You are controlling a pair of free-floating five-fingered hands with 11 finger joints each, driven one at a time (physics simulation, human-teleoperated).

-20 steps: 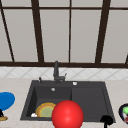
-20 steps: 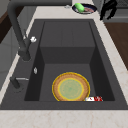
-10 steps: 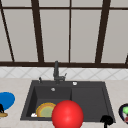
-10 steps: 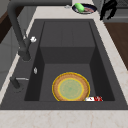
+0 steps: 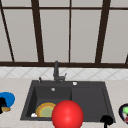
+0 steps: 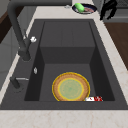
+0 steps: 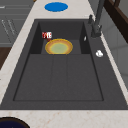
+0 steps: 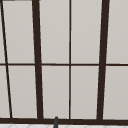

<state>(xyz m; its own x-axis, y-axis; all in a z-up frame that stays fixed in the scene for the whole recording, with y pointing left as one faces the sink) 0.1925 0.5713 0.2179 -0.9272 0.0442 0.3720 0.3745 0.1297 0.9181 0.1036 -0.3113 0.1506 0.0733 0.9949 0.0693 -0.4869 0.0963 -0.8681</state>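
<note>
My left hand (image 5: 2, 104) hangs at the picture's left edge over a blue plate (image 5: 8, 98) on the counter, with a small tan thing (image 5: 6, 109) right by it. My right hand (image 5: 107, 120) hovers at the sink's front right corner, beside a dark bowl (image 5: 124, 112) that holds a green piece. Seen from the left side, this hand (image 6: 108, 8) has its fingers hanging loose and holds nothing. An orange-rimmed plate (image 6: 70, 87) lies flat in the deep basin, and a small red-and-white thing (image 6: 94, 99) rests beside it.
A large red ball (image 5: 67, 114) covers the sink's front edge (image 5: 27, 117) in the front view. The dark faucet (image 5: 56, 72) stands behind the basin. The sink's right half is a shallow draining board (image 7: 58, 77). Window panes rise behind.
</note>
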